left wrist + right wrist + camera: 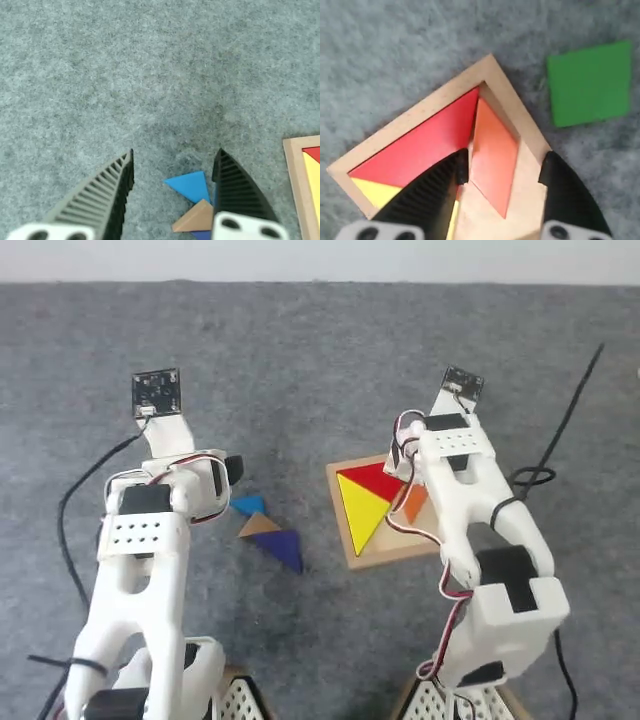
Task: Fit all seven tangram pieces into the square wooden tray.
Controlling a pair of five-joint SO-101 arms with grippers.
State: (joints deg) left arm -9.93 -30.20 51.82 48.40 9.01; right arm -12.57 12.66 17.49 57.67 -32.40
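Three pieces lie in the square wooden tray (395, 557) in the high view: a red triangle (372, 480), a yellow triangle (362, 508) and an orange parallelogram (415, 503) partly under the right arm (470, 490), which hangs over the tray. The left arm (150, 530) stands by a light blue triangle (248, 505), a tan triangle (260, 525) and a dark blue piece (283, 548) clustered on the grey worktop (300, 360), apart from the tray. From the left wrist, the left end effector (175, 165) is spread wide and empty, the light blue triangle just inside one finger, probably lined up for a pick. From the right wrist, the right end effector (505, 162) is open, gripping nothing, straddling the parallelogram, likely to nudge it home; the parallelogram's long axis slants away from the tray wall, one sharp tip pointing into the corner. A green square (590, 82) lies outside the tray.
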